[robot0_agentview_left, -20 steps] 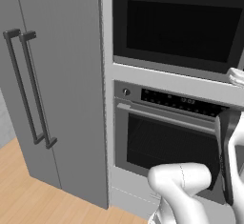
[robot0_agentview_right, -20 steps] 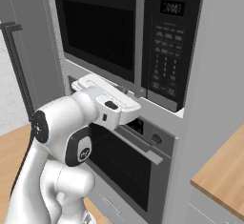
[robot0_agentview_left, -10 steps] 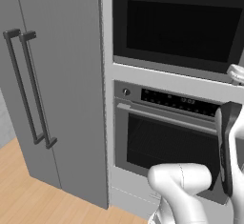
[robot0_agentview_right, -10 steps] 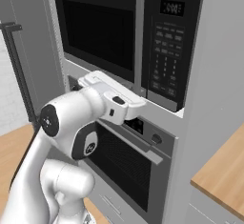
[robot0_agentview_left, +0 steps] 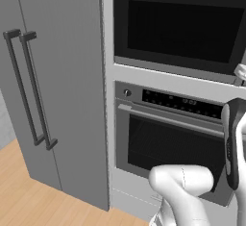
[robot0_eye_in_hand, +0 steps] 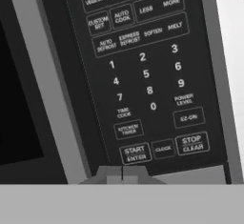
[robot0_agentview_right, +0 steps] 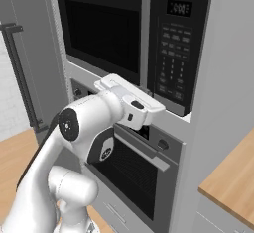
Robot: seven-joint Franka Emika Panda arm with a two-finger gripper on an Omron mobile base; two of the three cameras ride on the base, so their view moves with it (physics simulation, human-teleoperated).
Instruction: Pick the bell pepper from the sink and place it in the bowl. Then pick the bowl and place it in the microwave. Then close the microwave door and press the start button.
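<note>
Black glass fills most of what I see: the microwave [robot0_agentview_right: 134, 38] sits built into the wall column with its door [robot0_agentview_right: 101, 33] closed flat against the front, the grey border framing the dark window. From the hand camera I'm looking straight at the keypad [robot0_eye_in_hand: 143, 70], and the gripper [robot0_eye_in_hand: 122, 174] sits right under the START/ENTER button [robot0_eye_in_hand: 135, 153], fingertips pressed together with nothing between them (I can't tell whether they touch the panel). STOP/CLEAR [robot0_eye_in_hand: 192, 143] lies to the right of that button, with CLOCK [robot0_eye_in_hand: 163, 148] between the two.

In the right base view my white arm [robot0_agentview_right: 89, 123] reaches up from the lower left, and the hand [robot0_agentview_right: 134, 100] points at the lower edge of the microwave's control panel [robot0_agentview_right: 173, 58]. Below it is the oven [robot0_agentview_left: 168, 143] with its bar handle [robot0_agentview_left: 168, 121]. On the left side stands the grey fridge [robot0_agentview_left: 53, 85] with two long dark handles [robot0_agentview_left: 29, 90]. A wooden counter [robot0_agentview_right: 233, 182] edge shows at the lower right.
</note>
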